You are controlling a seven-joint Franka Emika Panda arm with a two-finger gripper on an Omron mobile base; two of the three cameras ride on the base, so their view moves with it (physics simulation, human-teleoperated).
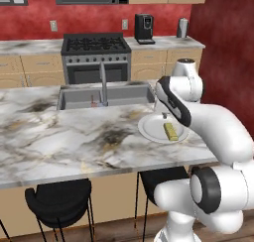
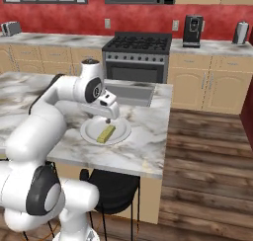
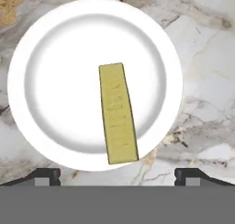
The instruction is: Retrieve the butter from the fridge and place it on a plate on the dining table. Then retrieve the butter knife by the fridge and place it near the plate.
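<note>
Resting flat on the plate [image 3: 55,44], frame centre, the butter [image 3: 118,114] is delivered; end effector [image 3: 117,176] released above it. Knife retrieval remains, judging from the surface [image 1: 59,137].

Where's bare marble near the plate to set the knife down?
Free: dining table marble left of the plate, toward the sink; also between plate and the table's end edge. Crowded: over the plate, where the open gripper hangs above the butter.
</note>
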